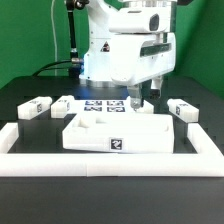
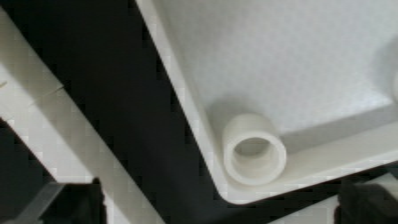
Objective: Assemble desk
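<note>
Desk top lies mid-table with no leg fitted, and its corner socket shows empty. Loose legs lie either side, so we judge all the fitting is left to do. Our claw hangs over the top's near right corner, jaws apart, holding nothing.

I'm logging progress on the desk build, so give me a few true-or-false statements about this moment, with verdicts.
1. The top lies inside the border bars. True.
2. A leg is fitted in the corner socket. False: the socket is empty, and the legs lie loose beside the top.
3. The gripper holds a leg. False: it is open and empty, over the top's front right corner.
4. The top's front wall carries a tag. True.
</note>
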Robot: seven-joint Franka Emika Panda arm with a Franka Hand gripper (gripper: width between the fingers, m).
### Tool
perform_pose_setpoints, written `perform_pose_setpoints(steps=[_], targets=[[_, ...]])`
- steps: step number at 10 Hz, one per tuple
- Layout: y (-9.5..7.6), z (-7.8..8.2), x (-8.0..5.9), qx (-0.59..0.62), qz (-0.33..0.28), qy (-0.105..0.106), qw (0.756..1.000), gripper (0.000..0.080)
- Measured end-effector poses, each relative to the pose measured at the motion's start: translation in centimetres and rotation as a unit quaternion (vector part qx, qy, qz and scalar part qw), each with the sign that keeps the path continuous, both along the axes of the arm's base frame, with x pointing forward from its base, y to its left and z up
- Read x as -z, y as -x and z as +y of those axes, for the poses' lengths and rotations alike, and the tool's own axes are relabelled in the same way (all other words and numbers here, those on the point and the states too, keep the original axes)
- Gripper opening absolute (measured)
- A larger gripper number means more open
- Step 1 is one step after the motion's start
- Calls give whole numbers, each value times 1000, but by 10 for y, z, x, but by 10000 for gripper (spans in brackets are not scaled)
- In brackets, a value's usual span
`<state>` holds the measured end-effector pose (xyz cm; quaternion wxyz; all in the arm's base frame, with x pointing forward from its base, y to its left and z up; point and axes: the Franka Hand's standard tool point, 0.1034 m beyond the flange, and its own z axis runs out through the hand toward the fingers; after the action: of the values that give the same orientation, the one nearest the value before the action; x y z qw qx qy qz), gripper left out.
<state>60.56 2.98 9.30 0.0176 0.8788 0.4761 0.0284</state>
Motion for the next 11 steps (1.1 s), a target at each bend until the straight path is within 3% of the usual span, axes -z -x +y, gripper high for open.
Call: perform_pose_setpoints(steps=[5, 7, 9, 11], targets=[[1, 0, 0, -3, 0, 1, 1000, 649], [38, -8, -4, -72, 6, 9, 997, 649], [71, -18, 10, -133, 1, 14, 991, 649], [69, -17, 10, -123, 6, 13, 992, 649]])
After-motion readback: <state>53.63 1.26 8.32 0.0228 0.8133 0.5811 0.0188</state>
